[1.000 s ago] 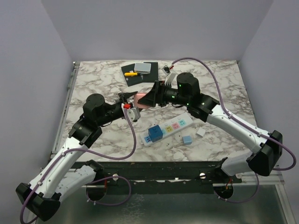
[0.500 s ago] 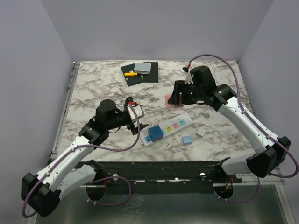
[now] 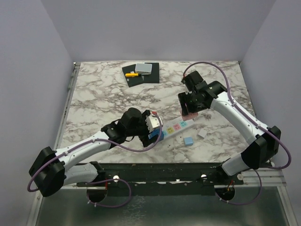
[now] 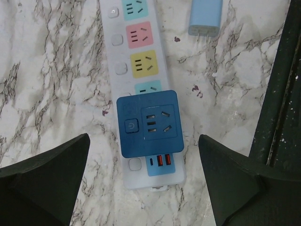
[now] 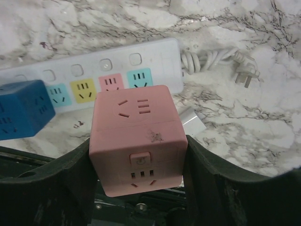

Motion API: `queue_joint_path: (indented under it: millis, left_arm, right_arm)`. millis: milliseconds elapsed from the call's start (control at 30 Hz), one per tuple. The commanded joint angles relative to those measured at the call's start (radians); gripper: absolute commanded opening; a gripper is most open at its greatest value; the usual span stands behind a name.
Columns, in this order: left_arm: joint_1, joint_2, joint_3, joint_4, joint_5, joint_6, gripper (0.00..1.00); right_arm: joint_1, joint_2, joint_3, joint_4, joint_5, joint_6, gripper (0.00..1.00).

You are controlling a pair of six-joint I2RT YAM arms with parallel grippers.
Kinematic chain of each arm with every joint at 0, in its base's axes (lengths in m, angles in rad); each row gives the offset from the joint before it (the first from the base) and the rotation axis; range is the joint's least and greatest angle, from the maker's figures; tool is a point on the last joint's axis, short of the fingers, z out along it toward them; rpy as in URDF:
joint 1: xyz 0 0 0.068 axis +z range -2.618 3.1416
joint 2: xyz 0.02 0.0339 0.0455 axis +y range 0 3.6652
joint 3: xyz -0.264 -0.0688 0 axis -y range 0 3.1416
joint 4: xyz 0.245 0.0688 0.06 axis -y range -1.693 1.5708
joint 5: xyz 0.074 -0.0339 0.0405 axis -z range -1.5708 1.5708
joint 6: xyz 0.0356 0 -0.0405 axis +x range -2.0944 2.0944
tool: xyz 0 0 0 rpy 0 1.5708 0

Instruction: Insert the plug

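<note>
Right gripper (image 5: 138, 146) is partly closed on the pink cube adapter (image 5: 136, 117), with a finger (image 5: 56, 188) pressed flat on each of two opposite sides. Nothing else is in the grip.
- Pink cube: sides look equal, so no clear long axis. One socket face, with a two-slot and a three-slot pattern, tilts toward the power strip (image 4: 109, 37). The face with a square button and a five-slot socket points back at the wrist camera. Prongs not visible.
- Position: just off the strip's far end in the top view, on the side away from the blue cube adapter (image 4: 149, 123). It's held well above the strip's height.

Left gripper (image 4: 143, 141) is fully spread and holds nothing. Its fingers (image 4: 47, 179) sit either side of the strip's near end, clear of the blue cube.

Strip: lies flat with sockets up. In the top view its long axis runs diagonally from the left gripper up-right toward the right gripper.

Markings: no legible lettering. There's only a power symbol on the blue cube's button.

Counts:
- 1 strip
- 4 coloured sockets showing (teal, pink, yellow, teal); the last is partly under the blue cube
- 2 cube adapters (blue seated on the strip, pink held)
- 1 light-blue charger (image 4: 205, 18) beside the strip
- 1 white plug (image 5: 242, 70) on a coiled cord past the strip's far end
- 1 small white block (image 5: 194, 120) near that end
</note>
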Motion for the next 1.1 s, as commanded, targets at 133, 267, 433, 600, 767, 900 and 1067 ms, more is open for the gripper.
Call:
queue_joint_path:
  millis: [133,267,433,600,767,900,1067]
  left_arm:
    - [-0.016,0.074,0.04,0.012,-0.089,0.038,0.99]
    - [-0.023,0.088,0.037,0.023,-0.086,0.051,0.99]
    - [-0.029,0.071,0.018,0.024,-0.093,0.081,0.99]
    - [-0.029,0.031,0.007,0.0,-0.093,0.124,0.99]
    - [-0.03,-0.011,-0.011,-0.023,-0.1,0.153,0.99]
    - [-0.029,-0.022,-0.013,-0.029,-0.101,0.161,0.99]
    - [-0.03,-0.025,-0.007,-0.03,-0.109,0.171,0.99]
  right_arm:
    - [0.002,0.048,-0.067,0.05,-0.008,-0.197,0.01]
    - [0.002,0.083,-0.073,0.071,-0.025,-0.215,0.01]
    - [0.001,0.156,-0.047,0.038,-0.044,-0.25,0.0]
    - [-0.004,0.216,-0.017,0.026,-0.07,-0.244,0.01]
    - [-0.01,0.254,0.021,0.014,-0.078,-0.24,0.01]
    - [-0.009,0.272,0.024,0.008,-0.08,-0.239,0.01]
    - [-0.01,0.277,0.0,0.005,-0.065,-0.239,0.01]
